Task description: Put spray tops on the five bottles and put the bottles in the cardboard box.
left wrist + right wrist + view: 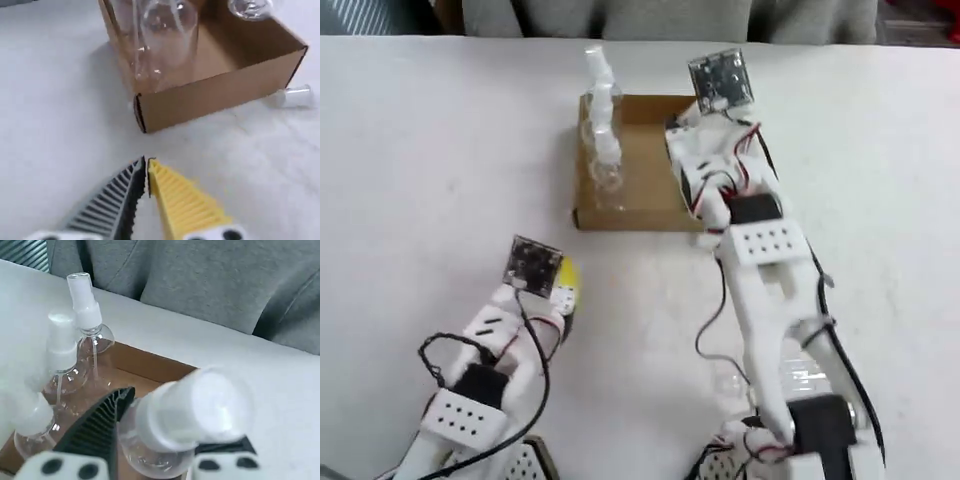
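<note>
Hanging over the cardboard box [630,218], the right hand [165,432] clamps a spray-topped bottle [200,410], seemingly upright, with bare box floor beneath. The left hand [146,167] sits closed and empty.

Bright, even light falls from overhead, and the white counter [430,150] is washed out almost to blank in the high view. Shadows are soft and short; in the left wrist view a faint one lies along the box [215,95] and another under the left gripper [146,170]. Small glints sit on the clear bottles [165,30]. The bottle [200,405] in the right gripper [177,427] glares white at its top.
</note>
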`<state>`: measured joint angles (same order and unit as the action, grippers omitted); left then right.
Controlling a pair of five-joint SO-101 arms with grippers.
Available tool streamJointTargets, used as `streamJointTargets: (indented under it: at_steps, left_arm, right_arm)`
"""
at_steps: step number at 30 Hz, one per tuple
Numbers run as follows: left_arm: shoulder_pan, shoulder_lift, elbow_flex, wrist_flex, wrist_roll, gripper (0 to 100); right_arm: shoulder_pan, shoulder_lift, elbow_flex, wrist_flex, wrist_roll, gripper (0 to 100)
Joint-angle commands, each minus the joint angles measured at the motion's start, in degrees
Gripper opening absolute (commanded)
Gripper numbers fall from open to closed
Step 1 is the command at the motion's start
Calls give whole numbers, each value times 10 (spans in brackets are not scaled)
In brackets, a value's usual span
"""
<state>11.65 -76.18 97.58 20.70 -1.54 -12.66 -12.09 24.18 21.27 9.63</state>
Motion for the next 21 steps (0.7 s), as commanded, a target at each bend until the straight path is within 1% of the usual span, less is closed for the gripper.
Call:
streamJointTargets:
  at_steps: [1,11,14,21]
  left_arm:
    - [-26,-12,-2,21,-50,20]
    - [-29,-11,-2,27,-56,20]
    - [-29,-11,-2,27,-56,20]
    - [-29,-11,-2,27,-56,21]
  right_arm:
    - [13,33,-84,-15,-4,15]
    - [15,178,-210,-25,-4,15]
    - [17,219,-235,-44,-4,15]
    - [14,273,-271,-46,-4,15]
